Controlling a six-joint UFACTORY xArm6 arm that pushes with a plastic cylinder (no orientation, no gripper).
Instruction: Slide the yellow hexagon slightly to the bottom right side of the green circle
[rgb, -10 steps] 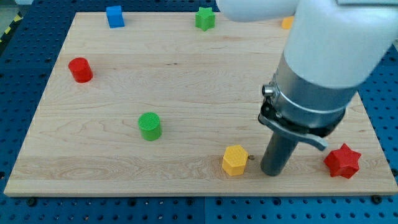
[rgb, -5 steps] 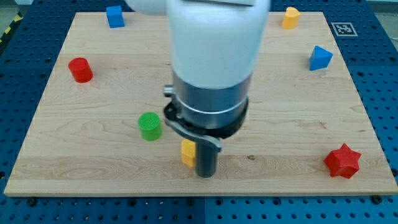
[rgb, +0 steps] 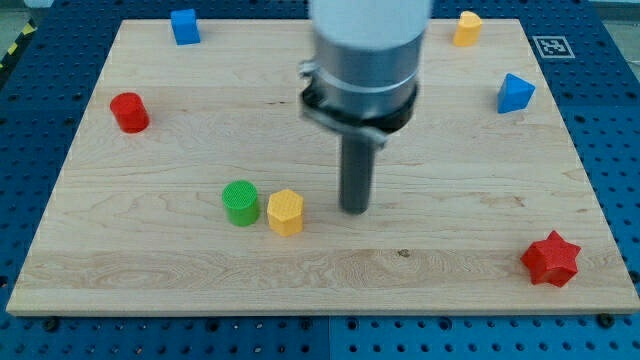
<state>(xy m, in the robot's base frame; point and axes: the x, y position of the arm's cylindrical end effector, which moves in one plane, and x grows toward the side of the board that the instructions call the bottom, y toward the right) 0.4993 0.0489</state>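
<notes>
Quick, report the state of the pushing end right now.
No gripper on this arm: my tip is a bare rod end, holding nothing. It stands apart from the yellow hexagon, on its right in the view; the hexagon sits just right of the green circle.

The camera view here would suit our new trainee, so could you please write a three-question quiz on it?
1. True or false: the yellow hexagon sits at the view's right of the green circle, slightly lower.
2. Where is my tip? A) touching the yellow hexagon; B) apart from it, at the view's right; C) beside the red star.
3. Fill in: the block nearest the view's bottom right corner of the wooden board is the red ____.

Key: 1 true; 2 B; 3 star.
</notes>
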